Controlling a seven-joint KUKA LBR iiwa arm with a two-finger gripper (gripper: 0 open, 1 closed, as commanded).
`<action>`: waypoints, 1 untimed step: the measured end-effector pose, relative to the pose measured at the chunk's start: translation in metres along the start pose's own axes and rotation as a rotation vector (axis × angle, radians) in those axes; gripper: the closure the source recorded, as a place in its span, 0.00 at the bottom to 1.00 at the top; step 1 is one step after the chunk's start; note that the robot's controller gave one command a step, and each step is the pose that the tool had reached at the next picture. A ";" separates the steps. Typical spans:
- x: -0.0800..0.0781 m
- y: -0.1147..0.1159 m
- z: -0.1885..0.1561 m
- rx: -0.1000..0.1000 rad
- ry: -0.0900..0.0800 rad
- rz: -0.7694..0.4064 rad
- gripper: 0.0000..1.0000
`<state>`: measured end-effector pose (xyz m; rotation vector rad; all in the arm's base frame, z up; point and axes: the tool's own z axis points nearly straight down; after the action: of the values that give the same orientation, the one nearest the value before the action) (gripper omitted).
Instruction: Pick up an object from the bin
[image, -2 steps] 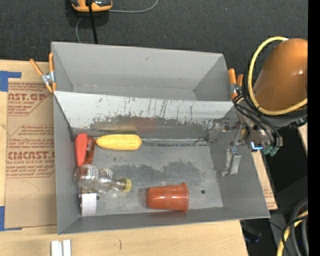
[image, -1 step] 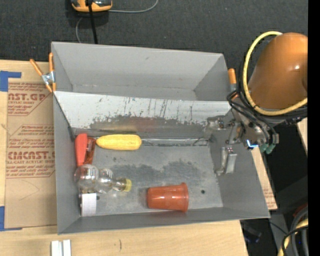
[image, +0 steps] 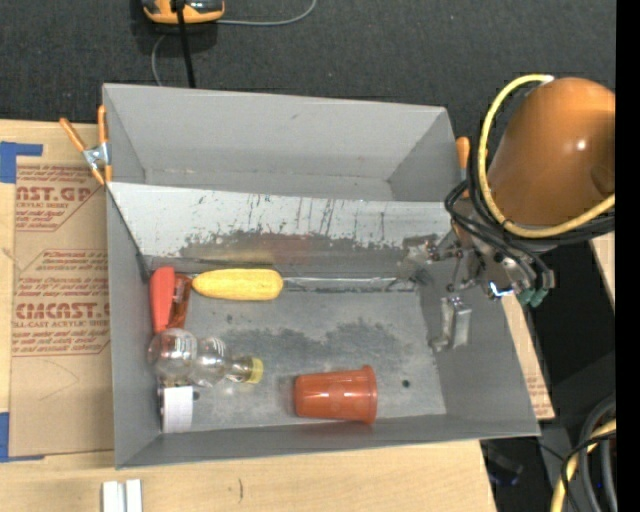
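Red letters are printed on the cardboard (image: 50, 300) just left of the bin (image: 270, 140). The top big word ends in "CAST.GP". Lower down is another big word with "CAST" in it. Small print under it reads "CAST ACRYLIC SHEET". The other small lines are too tiny to read.

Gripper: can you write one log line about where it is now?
gripper: right side of bin, over bare floor | nearest: red cup, lying sideways, front

Orange device (image: 180, 9), black cable (image: 187, 55), dark floor (image: 400, 50)
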<state>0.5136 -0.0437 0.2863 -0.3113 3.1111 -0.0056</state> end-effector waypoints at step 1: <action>0.006 0.014 0.047 -0.006 0.014 -0.152 0.00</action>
<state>0.5055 -0.0312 0.2387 -0.5489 3.0928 0.0003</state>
